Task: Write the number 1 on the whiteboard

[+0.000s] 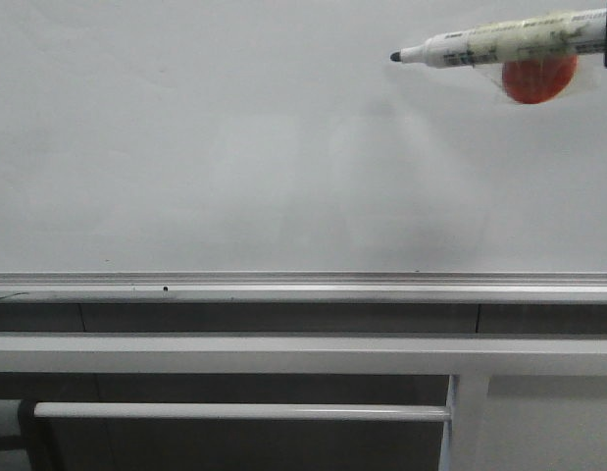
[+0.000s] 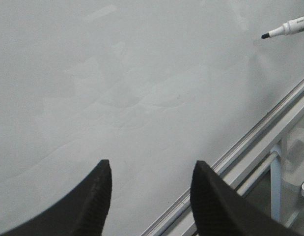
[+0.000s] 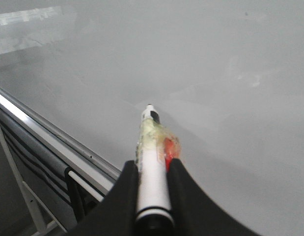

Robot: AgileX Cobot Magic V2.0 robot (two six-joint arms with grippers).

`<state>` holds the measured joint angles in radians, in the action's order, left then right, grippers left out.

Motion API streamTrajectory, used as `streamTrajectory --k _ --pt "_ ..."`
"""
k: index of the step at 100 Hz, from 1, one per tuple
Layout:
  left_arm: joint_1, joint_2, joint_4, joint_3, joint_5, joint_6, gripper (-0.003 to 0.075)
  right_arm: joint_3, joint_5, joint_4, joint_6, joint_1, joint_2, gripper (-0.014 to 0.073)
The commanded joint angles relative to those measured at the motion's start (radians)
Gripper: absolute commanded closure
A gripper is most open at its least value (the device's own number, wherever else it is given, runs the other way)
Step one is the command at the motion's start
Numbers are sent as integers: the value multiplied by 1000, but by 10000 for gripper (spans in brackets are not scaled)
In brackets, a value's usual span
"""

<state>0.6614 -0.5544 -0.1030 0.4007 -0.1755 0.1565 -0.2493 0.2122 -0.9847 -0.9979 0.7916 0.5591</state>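
Front view: marker [image 1: 499, 41] enters at 2 o'clock, tip aimed at bare whiteboard [image 1: 234, 147], ready for the stroke; no number 1 yet. Right gripper [image 3: 152, 172] is clamped on marker barrel for control; left gripper [image 2: 151, 189] hangs w/ jaws apart, idle.

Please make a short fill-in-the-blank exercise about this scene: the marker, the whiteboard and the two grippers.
1. The marker is held by the ____ gripper.
2. The left gripper is open and holds ____.
3. The marker's tip is ____ in colour.
4. The whiteboard shows ____ written stroke so far.

Missing words: right; nothing; black; no
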Motion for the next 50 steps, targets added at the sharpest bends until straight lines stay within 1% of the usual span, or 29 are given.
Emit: streamTrajectory --k 1,8,50 --pt "-2 -1 12 33 85 -12 389 -39 75 13 -1 1 28 657" --pt "-2 -1 12 33 85 -12 389 -39 98 13 -1 1 48 657" --pt "-2 -1 10 33 85 -12 389 -39 98 13 -1 1 202 657"
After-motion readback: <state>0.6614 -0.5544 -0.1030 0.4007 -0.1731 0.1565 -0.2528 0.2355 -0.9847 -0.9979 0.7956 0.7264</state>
